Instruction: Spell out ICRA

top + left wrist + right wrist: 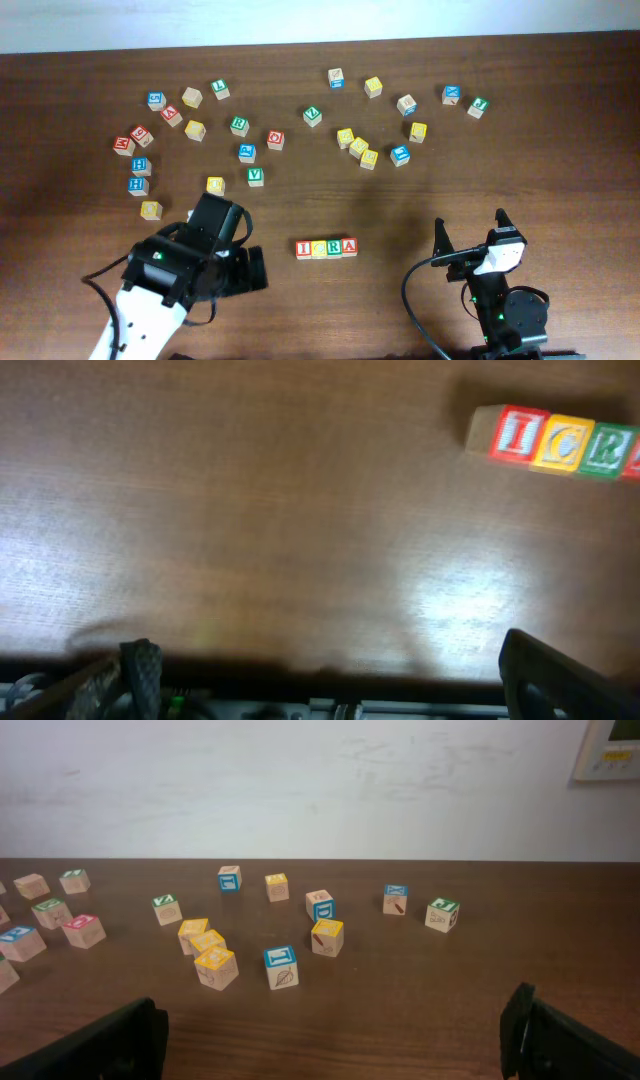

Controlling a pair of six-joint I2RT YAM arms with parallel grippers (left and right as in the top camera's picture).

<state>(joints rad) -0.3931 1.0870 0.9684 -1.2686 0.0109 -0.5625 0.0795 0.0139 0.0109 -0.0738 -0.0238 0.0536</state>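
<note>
At table (560,170) 6 o'clock, ICRA row (327,248) reads complete, so task appears done; left gripper (252,270) & right gripper (470,232) jaws apart, empty, no blks left to place.

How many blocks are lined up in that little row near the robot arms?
4, touching side by side. Left to right in the overhead view: red I block, yellow C block, green R block, red A block. None seems hidden.

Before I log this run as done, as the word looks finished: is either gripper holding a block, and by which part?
Nothing is held. The left gripper and right gripper are both open and empty; the ICRA row lies untouched.
</note>
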